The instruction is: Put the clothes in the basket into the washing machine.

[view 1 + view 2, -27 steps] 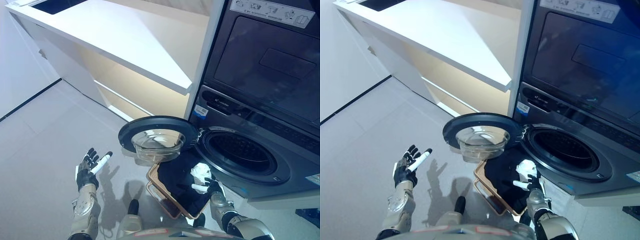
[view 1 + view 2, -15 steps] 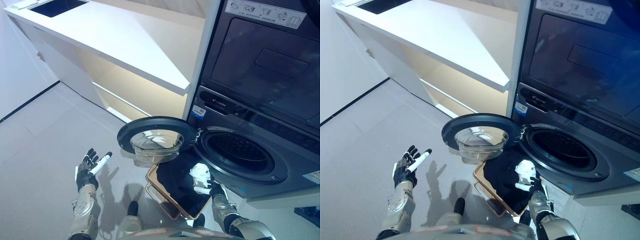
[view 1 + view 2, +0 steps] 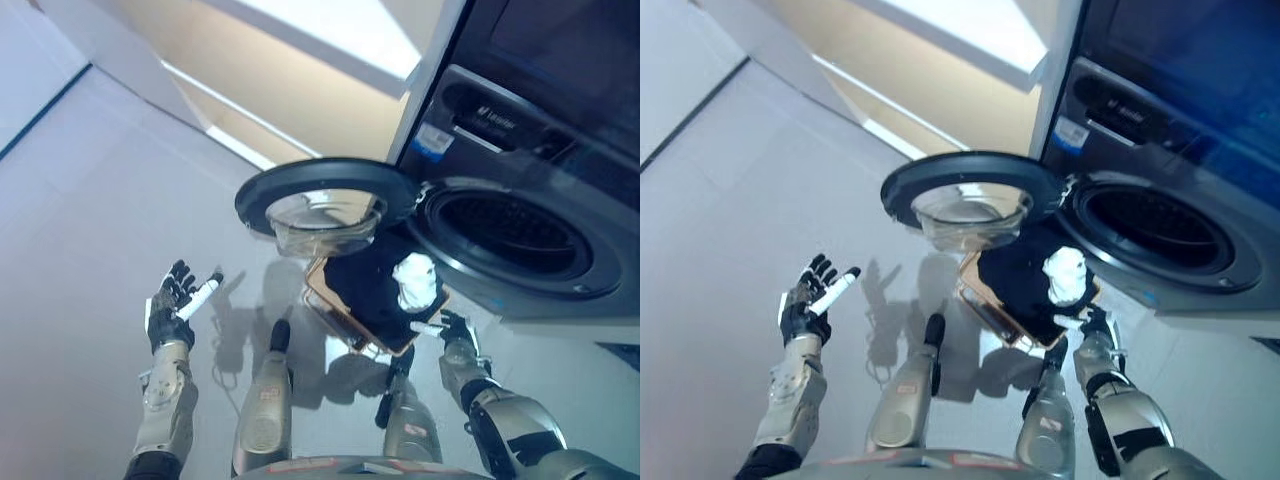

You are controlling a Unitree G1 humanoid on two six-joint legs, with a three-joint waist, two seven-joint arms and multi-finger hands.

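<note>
A tan basket (image 3: 330,304) stands on the floor just below the washing machine's open drum (image 3: 515,230). It holds dark clothes (image 3: 368,283) with a white garment (image 3: 415,281) on top. The round door (image 3: 325,191) is swung open to the left, above the basket's far end. My right hand (image 3: 452,332) is open at the basket's near right corner, just below the white garment and holding nothing. My left hand (image 3: 172,304) is open and empty, raised over the floor far to the left.
A white counter with a pale recessed base (image 3: 300,90) runs along the wall left of the machine. A dark appliance panel (image 3: 560,60) sits above the drum. Grey floor (image 3: 90,200) spreads to the left.
The camera has tilted down, so the whole scene has shifted up. My right hand sits a little lower relative to the white garment. The left hand holds its raised pose.
</note>
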